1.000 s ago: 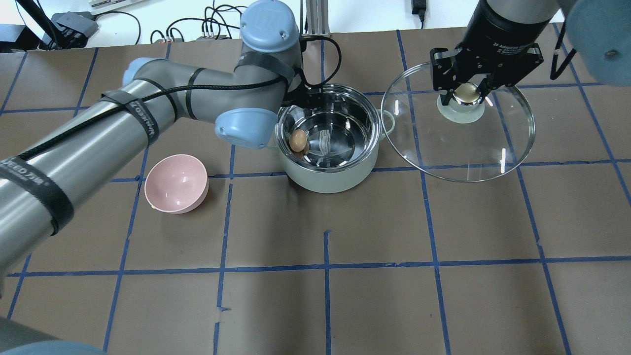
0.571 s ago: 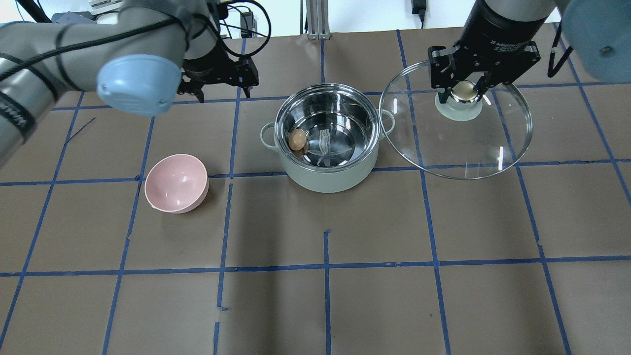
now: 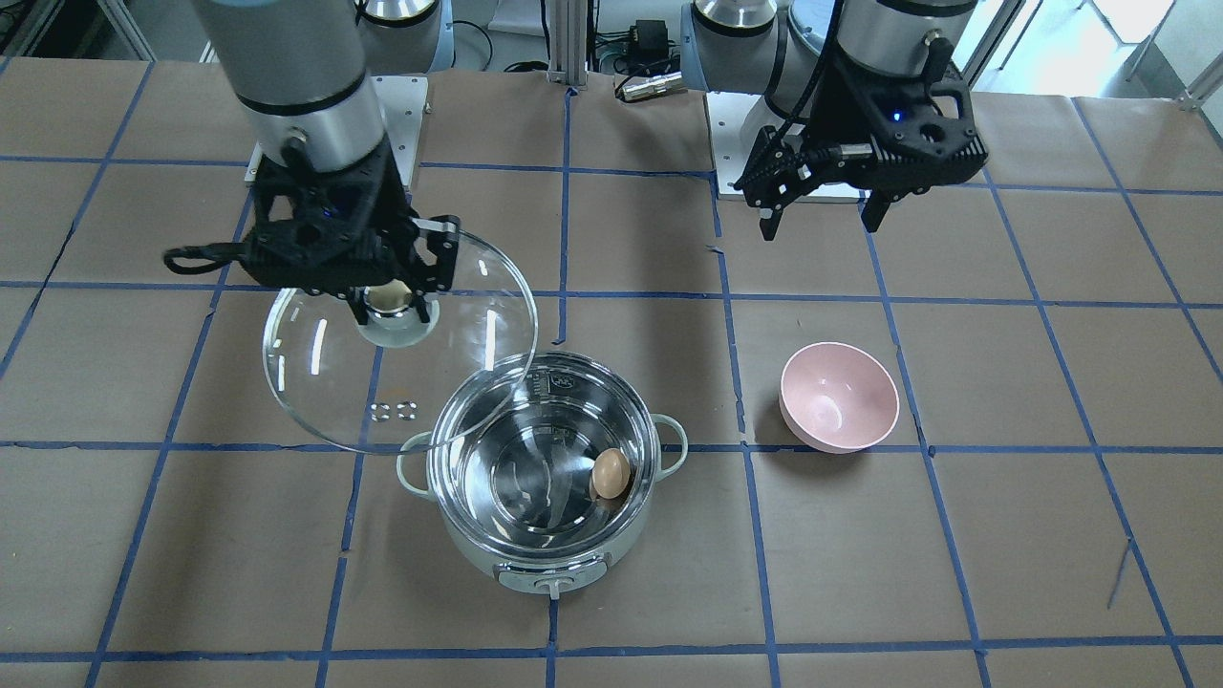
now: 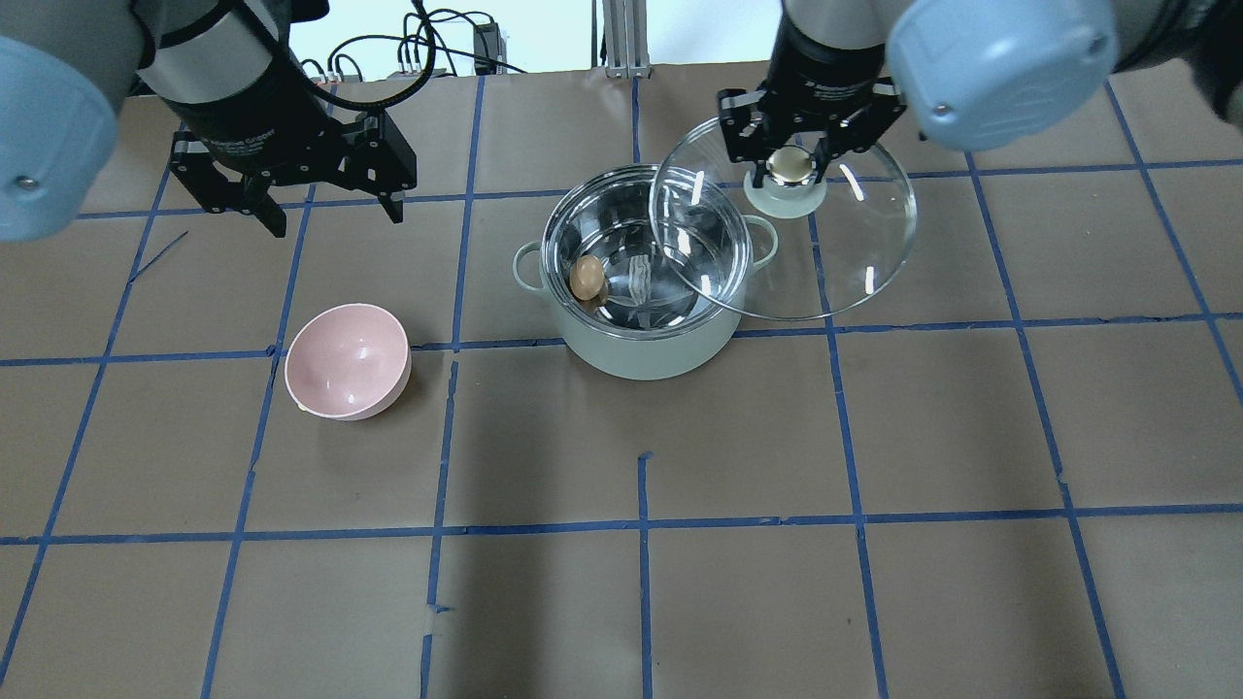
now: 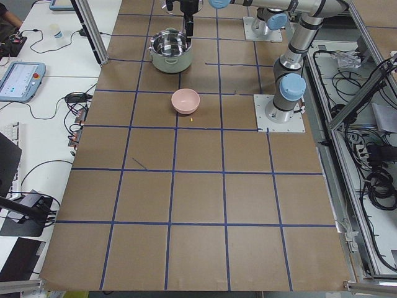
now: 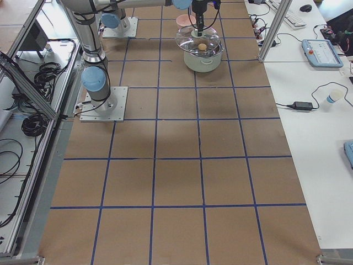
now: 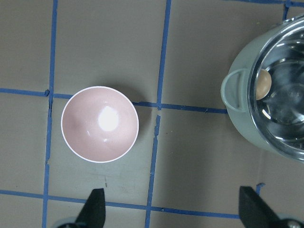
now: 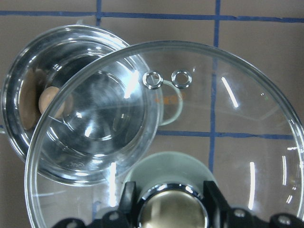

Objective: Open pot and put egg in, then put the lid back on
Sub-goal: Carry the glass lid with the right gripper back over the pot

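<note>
The pale grey-green pot [image 4: 641, 354] stands uncovered at mid table, also in the front view [image 3: 535, 566]. The brown egg [image 4: 586, 277] lies inside it against the left wall, as both wrist views [image 7: 262, 84] [image 8: 50, 102] also show. My right gripper [image 4: 789, 167] [image 3: 390, 298] is shut on the cream knob of the glass lid [image 4: 855, 252] [image 3: 315, 382] [image 8: 228, 123]. It holds the lid in the air, its edge overlapping the pot's right rim. My left gripper [image 4: 330, 209] [image 3: 822, 225] [image 7: 173, 213] is open and empty, far left of the pot.
An empty pink bowl [image 4: 347, 361] [image 3: 839, 397] [image 7: 99, 123] sits on the brown paper left of the pot, below my left gripper. Blue tape lines grid the table. Cables lie beyond the far edge.
My left arm has drawn back from over the pot to the far left, leaving the egg inside. My right gripper has carried the lid leftward until it overlaps the pot.
</note>
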`<action>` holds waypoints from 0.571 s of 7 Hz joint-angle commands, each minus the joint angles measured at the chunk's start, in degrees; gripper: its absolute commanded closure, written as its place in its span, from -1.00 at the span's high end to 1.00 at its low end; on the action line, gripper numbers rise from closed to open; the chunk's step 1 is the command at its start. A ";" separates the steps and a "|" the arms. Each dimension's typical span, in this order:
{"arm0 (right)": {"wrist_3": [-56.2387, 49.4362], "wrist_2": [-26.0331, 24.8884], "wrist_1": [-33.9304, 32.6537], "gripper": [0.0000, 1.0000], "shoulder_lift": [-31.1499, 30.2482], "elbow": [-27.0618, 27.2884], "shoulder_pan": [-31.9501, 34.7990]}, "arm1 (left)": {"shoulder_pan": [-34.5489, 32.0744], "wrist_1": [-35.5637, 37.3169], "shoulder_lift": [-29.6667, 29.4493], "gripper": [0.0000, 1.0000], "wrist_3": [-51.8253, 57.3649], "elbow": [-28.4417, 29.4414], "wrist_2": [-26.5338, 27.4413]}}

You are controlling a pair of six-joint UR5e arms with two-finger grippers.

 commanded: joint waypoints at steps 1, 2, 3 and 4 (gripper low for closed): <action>10.30 -0.10 -4.69 -0.97 8.11 -4.08 5.94 | 4.21 -3.66 -0.64 0.99 1.41 2.47 -1.16; 11.05 -0.18 -7.25 -0.97 10.32 -4.09 7.18 | 4.50 -5.08 -1.61 0.99 3.08 3.01 -0.73; 11.49 -0.18 -8.76 -0.97 11.12 -4.09 7.80 | 4.41 -5.27 -1.96 0.99 3.96 3.54 -0.82; 11.58 -0.27 -8.95 -0.97 11.65 -4.00 8.50 | 3.80 -6.57 -1.88 0.98 5.89 2.50 -0.21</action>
